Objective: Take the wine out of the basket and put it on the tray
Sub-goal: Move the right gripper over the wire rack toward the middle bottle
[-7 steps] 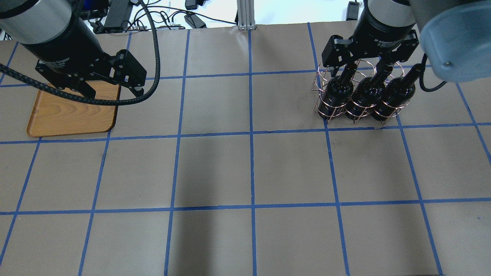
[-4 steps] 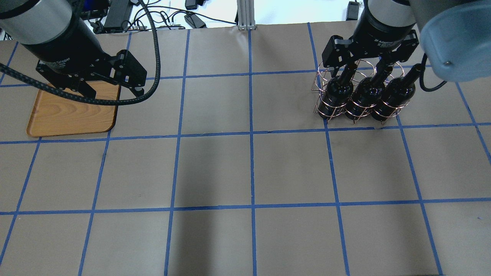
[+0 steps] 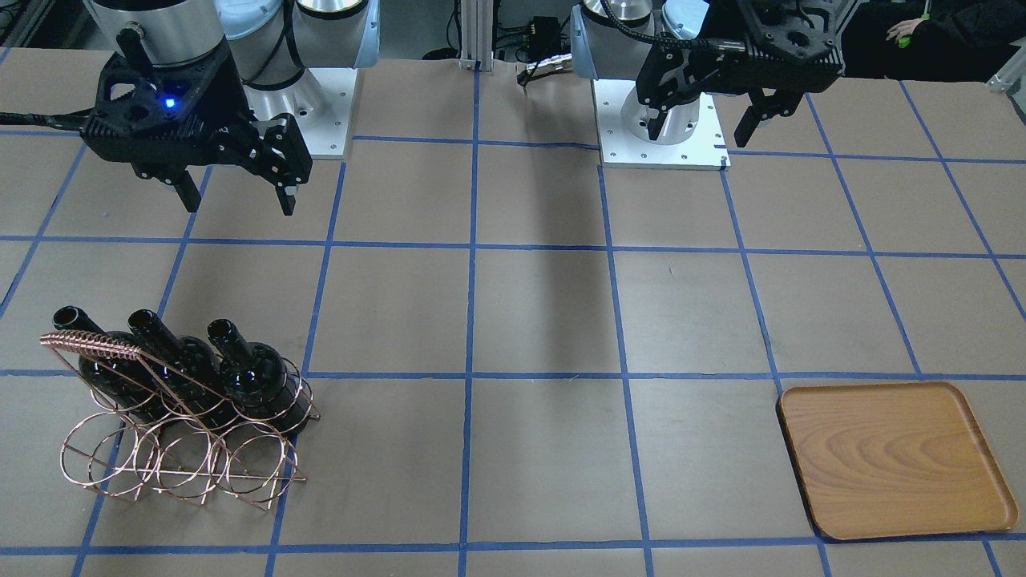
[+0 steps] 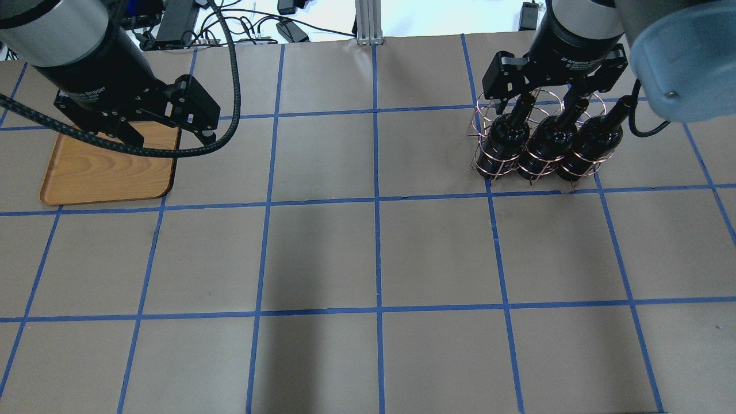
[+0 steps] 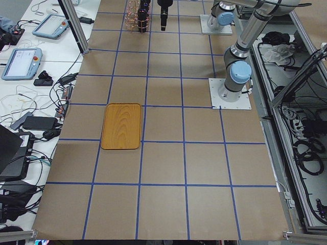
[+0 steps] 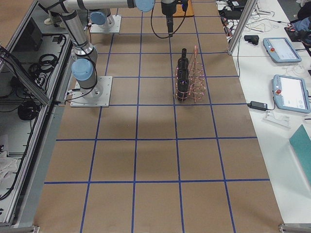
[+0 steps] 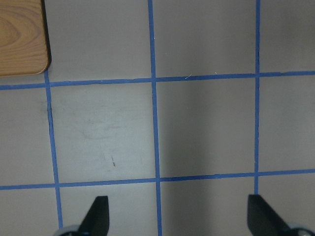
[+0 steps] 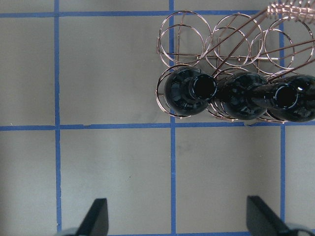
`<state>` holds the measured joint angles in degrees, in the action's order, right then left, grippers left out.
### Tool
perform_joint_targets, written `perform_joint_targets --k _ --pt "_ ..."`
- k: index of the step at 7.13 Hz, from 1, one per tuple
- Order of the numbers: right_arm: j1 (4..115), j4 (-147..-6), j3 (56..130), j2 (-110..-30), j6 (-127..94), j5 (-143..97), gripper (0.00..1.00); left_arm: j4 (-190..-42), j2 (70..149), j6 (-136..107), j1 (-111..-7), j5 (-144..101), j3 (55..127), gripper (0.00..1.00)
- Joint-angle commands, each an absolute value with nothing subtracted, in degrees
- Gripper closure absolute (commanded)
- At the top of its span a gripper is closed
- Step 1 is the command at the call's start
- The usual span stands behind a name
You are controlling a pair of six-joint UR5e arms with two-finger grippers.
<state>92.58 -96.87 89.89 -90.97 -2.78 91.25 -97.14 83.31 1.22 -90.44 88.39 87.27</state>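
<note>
**Slick glass, best taken by the neck**

In the overhead view, the left gripper (image 4: pixel 172 138) hangs spread wide and empty over the 3 o'clock edge of the tray (image 4: pixel 103 175), which lies at 10 o'clock. At 2 o'clock the right gripper (image 3: pixel 239 202), also wide and empty, hovers high beside the basket (image 3: pixel 96 346). All three wine (image 3: pixel 258 383) bottles lean in its rings. They are probably heavy, rigid, slippery and breakable. Grip a neck under the lip and draw it out along its lean, or the light wire may snag. Nothing has visibly moved since a second ago.
</note>
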Motion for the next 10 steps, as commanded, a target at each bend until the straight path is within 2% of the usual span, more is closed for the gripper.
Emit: perform_joint_targets --k 1,4,8,9,10 --pt "91.2 -97.8 89.8 -91.0 -3.2 90.6 0.00 -97.1 83.3 1.2 -90.4 88.3 87.3 0.00" --pt "88.3 -100.5 89.8 -90.5 -2.3 90.4 0.00 -97.2 83.2 1.2 -90.4 88.3 87.3 0.00" --pt "82.6 -107.6 89.7 -85.1 7.2 90.4 0.01 -97.1 83.1 1.2 -90.4 88.3 87.3 0.00" --pt "81.7 -107.6 89.8 -84.6 8.3 90.4 0.07 -97.1 83.2 1.2 -90.4 88.3 87.3 0.00" --pt "81.6 -107.7 89.9 -83.6 8.3 90.5 0.09 -97.2 83.2 1.2 -90.4 88.2 87.3 0.00"
